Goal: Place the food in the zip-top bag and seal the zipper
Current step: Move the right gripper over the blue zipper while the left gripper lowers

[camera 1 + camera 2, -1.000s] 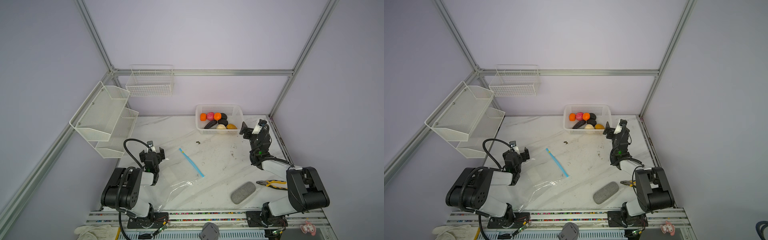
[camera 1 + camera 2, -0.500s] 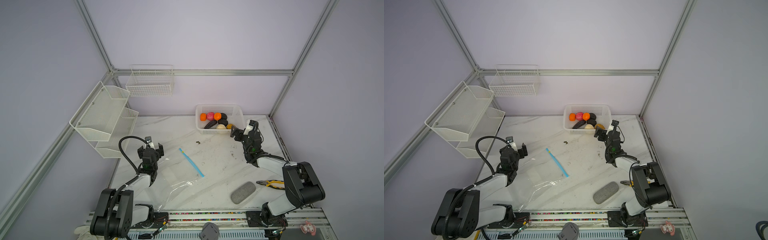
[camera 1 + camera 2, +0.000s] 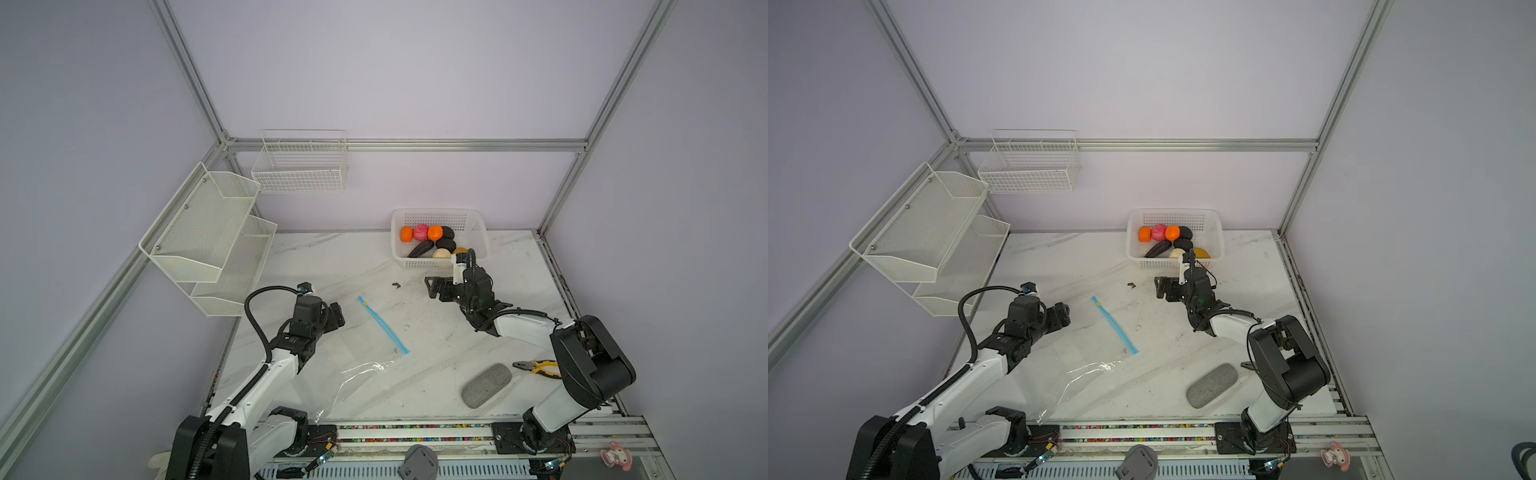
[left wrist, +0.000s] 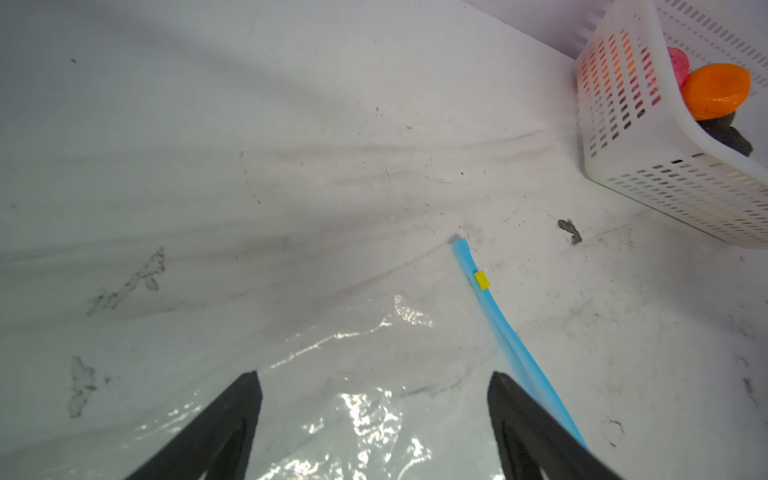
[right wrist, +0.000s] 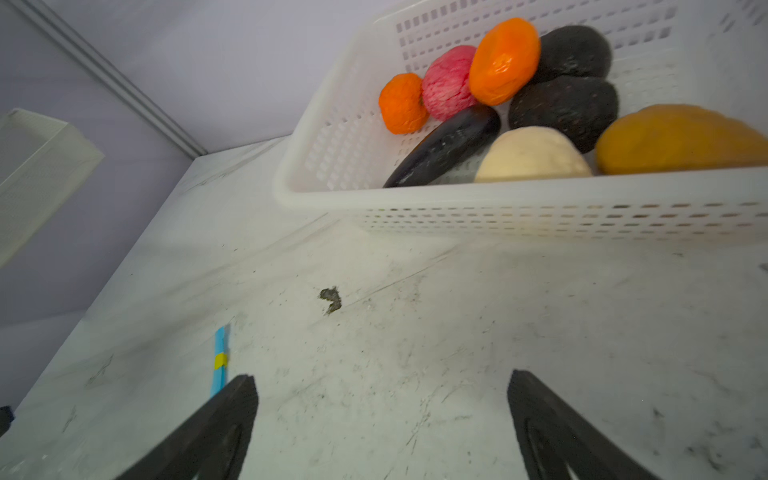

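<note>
- The table (image 3: pixel 332 257) has a white marble-look top, scuffed and smudged with dark marks.
- Three plain lilac walls close it in: the back wall (image 3: pixel 395 75) past the table's far edge, the left wall (image 3: pixel 83 124) and the right wall (image 3: pixel 685 208) along its sides.
- An aluminium bar (image 3: pixel 415 144) runs across the back wall, well above the table.
- Matching posts (image 3: pixel 189 75) rise from the table's far corners.
- A white wire basket (image 3: pixel 299 180) hangs on the back wall, above the table's far left corner.
- A white two-tier mesh shelf (image 3: pixel 199 224) is fixed to the left wall, over the table's left edge.
- A metal rail (image 3: pixel 415 434) with a multicoloured strip lines the table's near edge.
- The light is soft and even, and shadows on the table are faint.
</note>
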